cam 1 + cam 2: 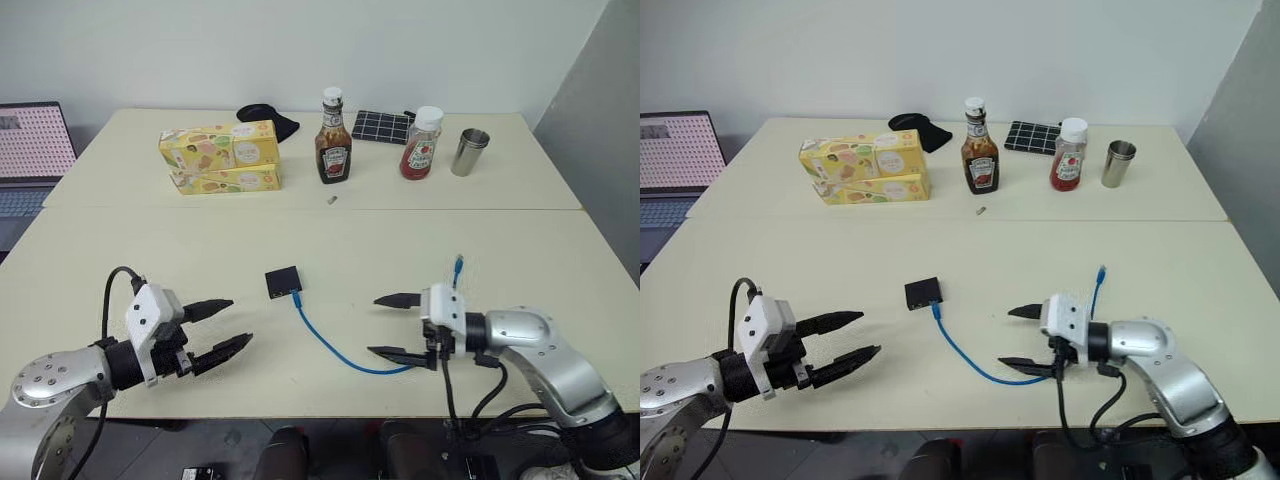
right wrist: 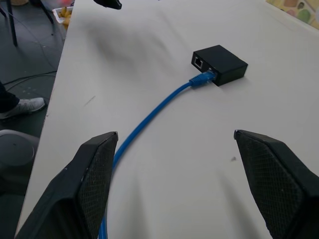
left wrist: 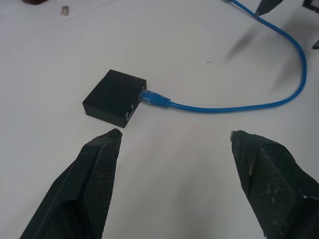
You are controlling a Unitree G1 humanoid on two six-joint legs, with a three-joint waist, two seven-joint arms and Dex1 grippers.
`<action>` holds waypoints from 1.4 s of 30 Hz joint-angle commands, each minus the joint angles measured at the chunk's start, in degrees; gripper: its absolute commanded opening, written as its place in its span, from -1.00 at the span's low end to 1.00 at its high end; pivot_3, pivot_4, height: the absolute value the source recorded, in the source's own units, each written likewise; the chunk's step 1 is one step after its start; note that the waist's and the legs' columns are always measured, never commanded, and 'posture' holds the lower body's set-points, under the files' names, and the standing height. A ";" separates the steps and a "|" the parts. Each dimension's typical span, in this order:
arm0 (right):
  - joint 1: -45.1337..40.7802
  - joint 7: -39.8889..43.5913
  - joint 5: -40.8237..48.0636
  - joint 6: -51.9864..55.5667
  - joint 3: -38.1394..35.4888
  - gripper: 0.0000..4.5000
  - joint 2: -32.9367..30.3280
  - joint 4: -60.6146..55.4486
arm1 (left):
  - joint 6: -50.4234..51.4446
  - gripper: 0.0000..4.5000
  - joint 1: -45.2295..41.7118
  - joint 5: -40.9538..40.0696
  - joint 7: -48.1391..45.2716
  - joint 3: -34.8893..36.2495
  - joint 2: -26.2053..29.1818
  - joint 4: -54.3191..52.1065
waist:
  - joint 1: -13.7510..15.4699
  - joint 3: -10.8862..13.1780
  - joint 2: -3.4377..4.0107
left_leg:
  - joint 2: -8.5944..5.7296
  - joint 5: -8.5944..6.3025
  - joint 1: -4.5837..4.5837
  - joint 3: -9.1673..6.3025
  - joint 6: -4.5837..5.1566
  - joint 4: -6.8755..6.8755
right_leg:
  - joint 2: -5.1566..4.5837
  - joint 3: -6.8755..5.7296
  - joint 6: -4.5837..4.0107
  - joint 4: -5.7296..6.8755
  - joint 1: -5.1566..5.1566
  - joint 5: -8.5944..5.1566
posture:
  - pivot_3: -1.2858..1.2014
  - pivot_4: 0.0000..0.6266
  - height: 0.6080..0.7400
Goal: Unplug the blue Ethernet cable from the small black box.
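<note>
Both claws hover low over the near edge of the table [image 1: 520, 250], the left gripper [image 1: 222, 328] and the right gripper [image 1: 395, 325] each with fingers spread wide and holding nothing. Between them, at mid-table, lies the small black box [image 1: 283, 281], flat on the surface, with the blue Ethernet cable [image 1: 330, 347] plugged into its near side; the cord curves toward the right gripper and passes under it, and its free end [image 1: 458, 265] rises just behind that wrist. The right wrist view shows two ports in the box's side, one empty beside the plugged one, a detail the head views cannot resolve. Farther back stand two yellow boxes [image 1: 220, 157] stacked, two sauce bottles [image 1: 333, 140], one metal cup [image 1: 468, 152], one grid-patterned pad [image 1: 382, 126], one black cloth lump [image 1: 270, 119], and a tiny object [image 1: 333, 200] too small to identify. A laptop [image 1: 30, 150] is cut off at the left.
</note>
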 commanded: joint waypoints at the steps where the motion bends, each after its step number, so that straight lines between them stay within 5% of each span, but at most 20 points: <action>1: -2.54 -1.76 -4.21 -0.87 5.35 0.75 4.30 3.22 | -2.30 0.66 1.27 -0.76 -7.37 3.20 3.38 2.26 | 0.00 0.02 0.03 | 0.00 0.00 -0.01 0.00 0.00 -0.01 | 0.01 0.00 0.00 0.01 -0.02 0.00 | 0.03 -0.52 1.00; 11: -9.65 -10.35 -15.81 5.23 14.17 0.75 16.06 16.31 | -4.60 0.66 -2.58 1.34 -12.12 1.63 5.81 6.91 | 0.08 0.04 0.05 | -0.03 0.00 -0.04 -0.04 0.00 -0.01 | 0.01 -0.03 -0.02 0.02 -0.03 -0.01 | 0.03 -0.52 1.00; 25: -11.44 -12.62 -19.50 14.85 14.69 -0.51 14.95 13.51 | -8.44 0.67 -4.70 4.03 -12.11 -1.21 4.08 9.96 | 0.00 0.01 0.04 | 0.01 0.00 0.09 -0.07 0.00 -0.03 | 0.01 -0.04 -0.02 0.09 0.00 -0.01 | 0.03 -0.52 1.00; 30: -13.28 -13.60 -20.10 15.94 12.62 -0.97 12.72 15.03 | -9.86 0.67 -5.82 4.96 -11.92 -2.80 3.45 10.85 | 0.25 0.01 0.03 | -0.02 0.00 0.08 -0.13 0.00 -0.01 | -0.01 -0.07 -0.02 0.09 0.02 -0.01 | 0.03 -0.52 1.00; 42: -8.70 -4.50 -16.24 11.15 1.47 -0.97 -9.23 12.09 | -8.20 0.67 -7.13 3.89 -10.65 -6.53 1.56 7.88 | 1.57 -0.02 -0.01 | -0.11 -0.01 -0.02 -0.17 0.02 0.02 | -0.17 -0.13 0.10 -0.22 0.20 0.04 | 0.03 -0.52 1.00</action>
